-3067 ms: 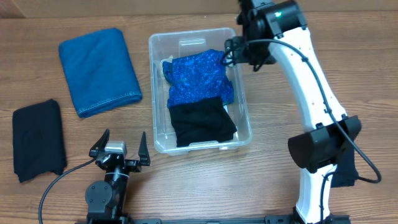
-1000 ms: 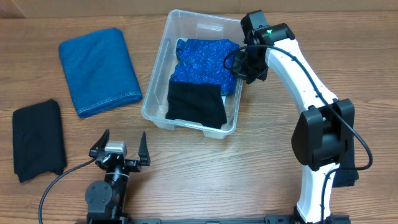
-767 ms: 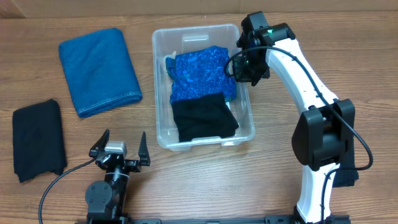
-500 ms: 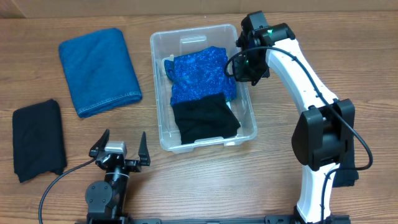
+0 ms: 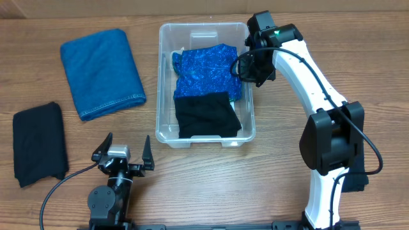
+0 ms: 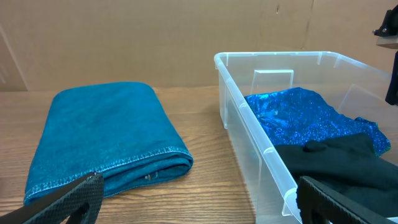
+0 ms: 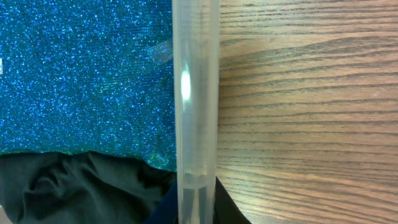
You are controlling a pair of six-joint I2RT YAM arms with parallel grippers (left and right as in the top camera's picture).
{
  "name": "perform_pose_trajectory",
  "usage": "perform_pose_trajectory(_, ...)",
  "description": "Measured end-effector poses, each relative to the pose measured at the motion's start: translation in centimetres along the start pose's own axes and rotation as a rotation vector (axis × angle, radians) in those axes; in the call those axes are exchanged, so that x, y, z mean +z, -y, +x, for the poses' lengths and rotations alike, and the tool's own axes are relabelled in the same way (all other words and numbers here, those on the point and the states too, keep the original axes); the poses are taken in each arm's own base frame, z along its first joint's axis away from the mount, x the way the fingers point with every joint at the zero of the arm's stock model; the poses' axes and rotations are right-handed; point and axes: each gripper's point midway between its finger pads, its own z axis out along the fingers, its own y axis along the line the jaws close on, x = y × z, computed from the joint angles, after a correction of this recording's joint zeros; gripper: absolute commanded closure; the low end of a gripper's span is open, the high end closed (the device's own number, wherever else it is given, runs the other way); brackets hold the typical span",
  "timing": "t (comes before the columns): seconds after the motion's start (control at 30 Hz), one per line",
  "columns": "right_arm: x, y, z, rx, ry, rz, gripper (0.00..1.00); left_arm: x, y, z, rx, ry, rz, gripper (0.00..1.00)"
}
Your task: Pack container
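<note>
The clear container (image 5: 159, 83) stands in the middle of the table, its long sides running away from me. Inside lie a sparkly blue cloth (image 5: 208, 69) at the far end and a black cloth (image 5: 206, 115) at the near end. My right gripper (image 5: 246, 68) is shut on the container's right rim. In the right wrist view the rim (image 7: 194, 74) runs between the two dark fingers of that gripper (image 7: 196, 204). My left gripper (image 5: 123, 156) is open near the table's front edge, with nothing between its fingers (image 6: 74, 196).
A folded teal-blue cloth (image 5: 101, 71) lies left of the container and shows in the left wrist view (image 6: 99, 140). A folded black cloth (image 5: 39, 144) lies at the far left. Bare wood lies right of the container, and a brown board backs the table.
The container, held by its right rim, has swung round from a slanted stand to square with the table and slid slightly away from me. The left arm has not moved.
</note>
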Motion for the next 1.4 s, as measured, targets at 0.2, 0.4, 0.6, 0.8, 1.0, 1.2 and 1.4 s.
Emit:
perform_pose_trajectory(0.2,0.0,0.0,0.0,-0.06,0.0,0.0,0.89,0.0,0.0,0.0,0.0,0.0,0.0,0.0)
perform_pose_trajectory(0.4,0.0,0.0,0.1,-0.114,-0.003,0.001,0.89,0.0,0.0,0.0,0.0,0.0,0.0,0.0)
perform_pose_trajectory(0.6,0.0,0.0,0.0,-0.046,0.0,0.001,0.9,0.0,0.0,0.0,0.0,0.0,0.0,0.0)
perform_pose_trajectory(0.8,0.0,0.0,0.0,-0.015,0.0,0.0,0.89,0.0,0.0,0.0,0.0,0.0,0.0,0.0)
perform_pose_trajectory(1.0,0.0,0.1,0.0,0.006,0.003,0.007,0.85,0.0,0.0,0.0,0.0,0.0,0.0,0.0)
perform_pose_trajectory(1.2,-1.1,0.8,-0.1,0.019,0.001,0.056,0.44,0.0,0.0,0.0,0.0,0.0,0.0,0.0)
perform_pose_trajectory(1.4,-11.9,2.0,-2.3,0.099,0.142,0.112,0.22,0.0,0.0,0.0,0.0,0.0,0.0,0.0)
